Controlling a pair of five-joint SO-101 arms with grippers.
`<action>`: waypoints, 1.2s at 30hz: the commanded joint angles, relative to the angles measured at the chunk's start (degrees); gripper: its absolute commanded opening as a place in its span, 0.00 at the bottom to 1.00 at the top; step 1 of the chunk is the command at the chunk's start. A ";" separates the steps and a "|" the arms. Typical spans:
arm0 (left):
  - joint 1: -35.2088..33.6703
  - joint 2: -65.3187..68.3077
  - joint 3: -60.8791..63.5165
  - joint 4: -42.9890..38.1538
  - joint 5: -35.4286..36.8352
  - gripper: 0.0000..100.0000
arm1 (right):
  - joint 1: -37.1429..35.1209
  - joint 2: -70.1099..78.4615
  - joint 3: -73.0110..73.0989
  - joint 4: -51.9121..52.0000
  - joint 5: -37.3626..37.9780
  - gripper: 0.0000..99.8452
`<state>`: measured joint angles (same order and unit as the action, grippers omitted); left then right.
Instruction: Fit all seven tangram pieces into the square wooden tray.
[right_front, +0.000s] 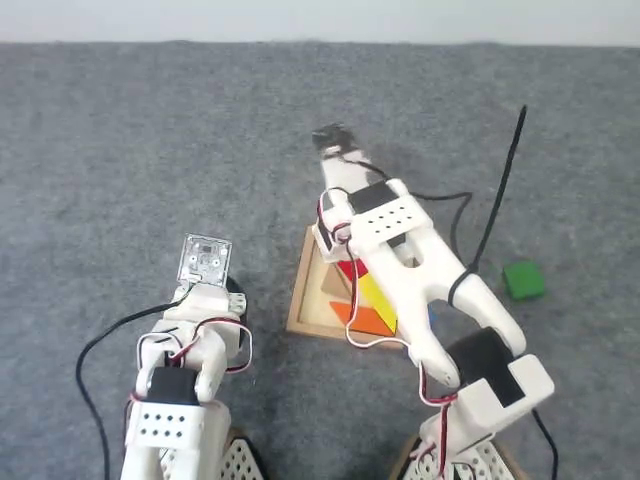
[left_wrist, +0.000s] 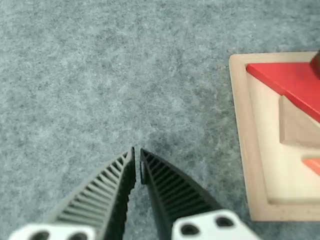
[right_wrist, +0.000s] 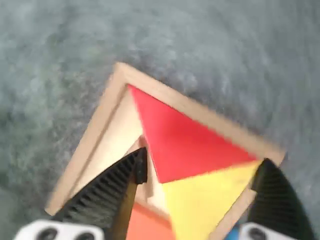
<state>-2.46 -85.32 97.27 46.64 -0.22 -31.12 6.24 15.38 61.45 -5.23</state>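
Grey carpet (right_front: 150, 150) covers the table, with a pale wall (right_front: 300, 20) behind.

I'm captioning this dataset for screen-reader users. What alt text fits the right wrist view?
The right gripper, fingers open, hangs over the square wooden tray, one finger to each side of a red triangle and a yellow piece. An orange piece lies next to them; grey table surrounds the tray.
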 joint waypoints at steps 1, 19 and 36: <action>-0.26 -0.70 -0.48 0.09 0.26 0.02 | -2.24 -0.84 -2.02 -0.57 6.07 0.13; -0.26 -0.70 -0.48 0.09 0.26 0.02 | -8.75 -0.48 6.42 -6.64 17.05 0.09; -0.26 -0.70 -0.48 0.09 0.26 0.02 | -5.85 3.47 5.54 -6.46 16.97 0.09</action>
<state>-2.46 -85.32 97.27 46.64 -0.22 -37.89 9.85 21.80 55.30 11.12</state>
